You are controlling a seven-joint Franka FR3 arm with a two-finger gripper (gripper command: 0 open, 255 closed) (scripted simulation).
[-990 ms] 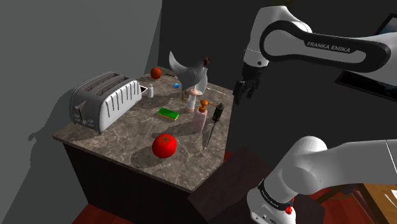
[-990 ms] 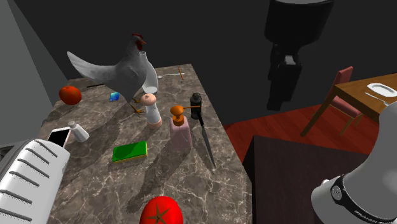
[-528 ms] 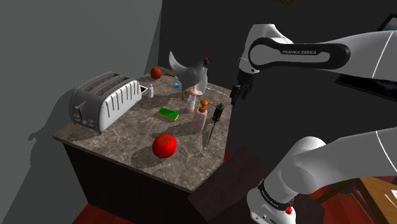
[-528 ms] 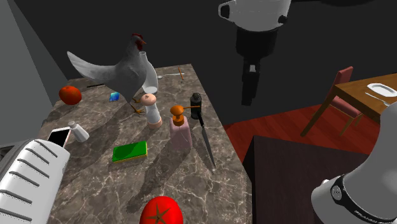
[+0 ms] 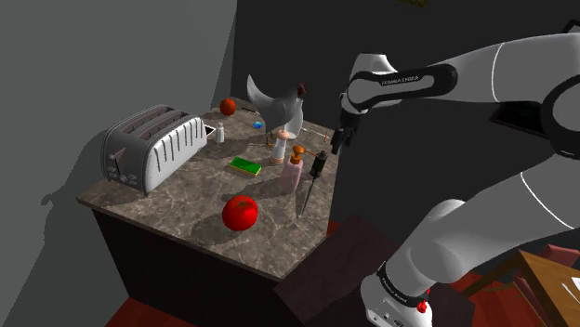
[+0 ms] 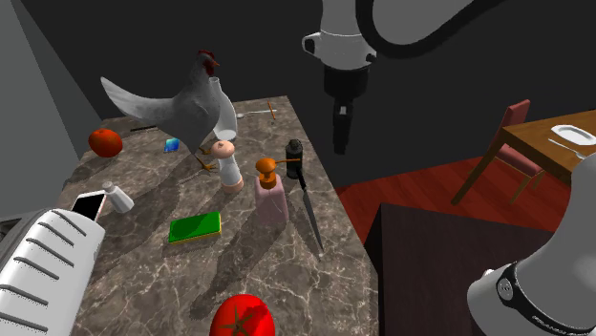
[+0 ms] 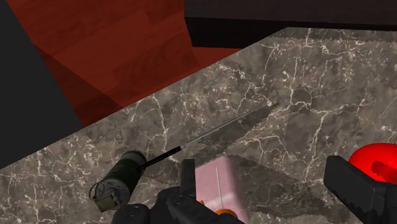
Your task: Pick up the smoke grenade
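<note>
The smoke grenade (image 6: 294,150) is a small dark olive cylinder standing near the counter's edge, beside the black handle of a long knife (image 6: 310,215). In the wrist view the grenade (image 7: 118,183) appears from above, with a ring at its top. It sits off to the side of the nearer finger (image 7: 189,178), not between the two. My gripper (image 6: 340,141) hangs in the air above the counter's edge, a little to the second exterior view's right of the grenade. In the shoulder view the gripper (image 5: 336,144) is just above and right of the grenade (image 5: 318,163). The fingers stand apart around nothing.
On the marble counter (image 6: 143,277) are a pink bottle with an orange top (image 6: 270,196), a white bottle (image 6: 227,162), a chicken figure (image 6: 186,105), a green block (image 6: 195,227), a large tomato (image 6: 241,317) and a toaster (image 5: 153,144). A chair (image 6: 511,143) stands on the red floor.
The arm has swung toward the counter. The gripper moved left in both exterior views and came lower, from out over the floor to above the counter's edge near the grenade.
</note>
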